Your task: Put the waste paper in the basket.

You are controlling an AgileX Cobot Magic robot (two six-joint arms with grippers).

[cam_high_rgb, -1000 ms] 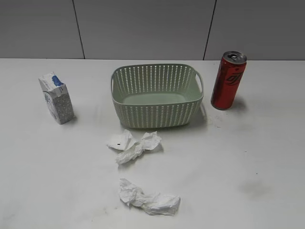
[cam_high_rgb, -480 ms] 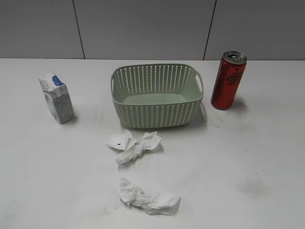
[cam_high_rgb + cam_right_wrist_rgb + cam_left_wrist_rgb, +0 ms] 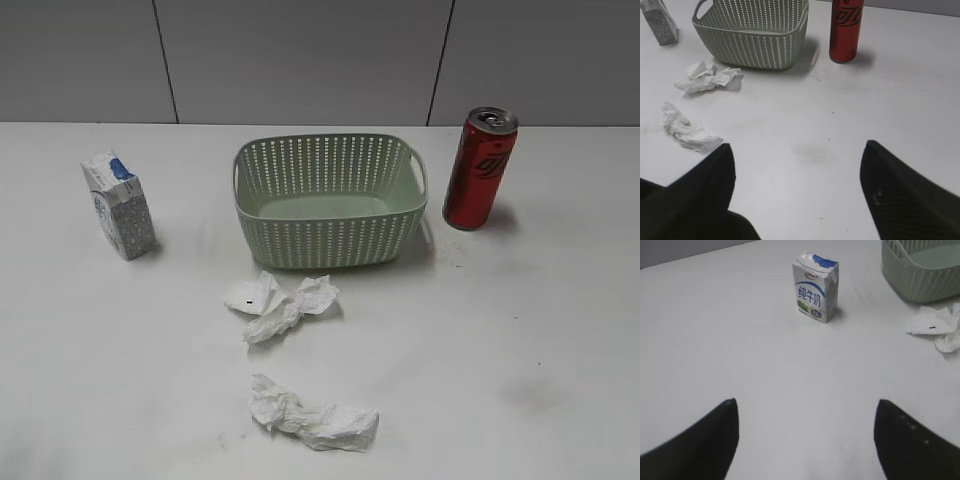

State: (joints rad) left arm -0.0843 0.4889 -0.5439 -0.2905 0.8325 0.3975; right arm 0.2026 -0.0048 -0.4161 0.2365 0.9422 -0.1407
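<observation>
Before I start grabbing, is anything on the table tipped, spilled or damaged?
Nothing spilled or tipped. Milk carton has a closed top and stands upright; red can and basket stand upright. Both paper wads lie on the table.

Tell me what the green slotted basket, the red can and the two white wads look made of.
Pale green slotted basket: seemingly moulded plastic, matte, with even rows of slots and smooth rounded rims. Tall red drink can: likely metal, given the glossy printed wall and silvery top rim. Crumpled white wad nearest the basket and crumpled white wad nearer the camera: thin tissue-like paper, soft irregular creases, no shine.
</observation>
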